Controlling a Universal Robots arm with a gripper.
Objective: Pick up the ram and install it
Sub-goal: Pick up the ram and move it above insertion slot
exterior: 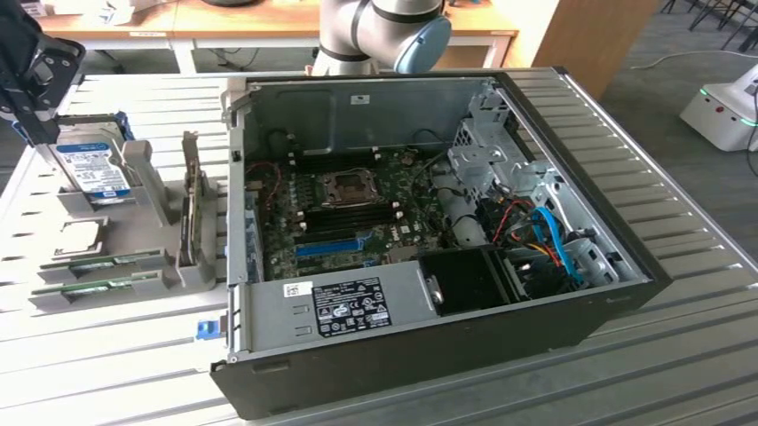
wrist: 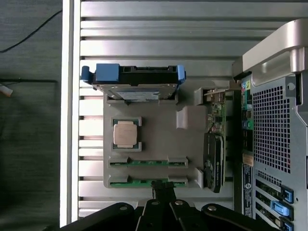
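Wrist view looks straight down on a long, thin green ram stick (wrist: 148, 181) with small dark chips. It stands on edge in the outermost slot of a grey moulded plastic holder (wrist: 159, 144), at the holder's end farthest from its hard drive. A second ram stick (wrist: 148, 162) of the same kind sits in the next slot inward, parallel to the first and just beside it.

The black hand (wrist: 163, 185) has its two fingertips pressed together with nothing between them. In this view they overlap the middle of the outer ram stick, but the hand hangs above the holder and grips nothing.

Further into the holder lies a square silver processor chip (wrist: 126, 134). Beyond it is the boxy silver hard drive with blue side rails (wrist: 132, 79). A dark expansion card (wrist: 214, 144) stands on edge along the holder's side nearest the perforated back of a black computer case (wrist: 274, 125).

Exterior view adds the inside of that case, which lies open on its side at the holder's right. It shows a green motherboard (exterior: 355, 209) with a bare processor socket, a blue slot and cables. Both ram sticks sit at the holder's near end here. The holder and case rest on a slatted silver metal table (exterior: 663, 133), and the grey arm (exterior: 379, 31) rises behind the case.
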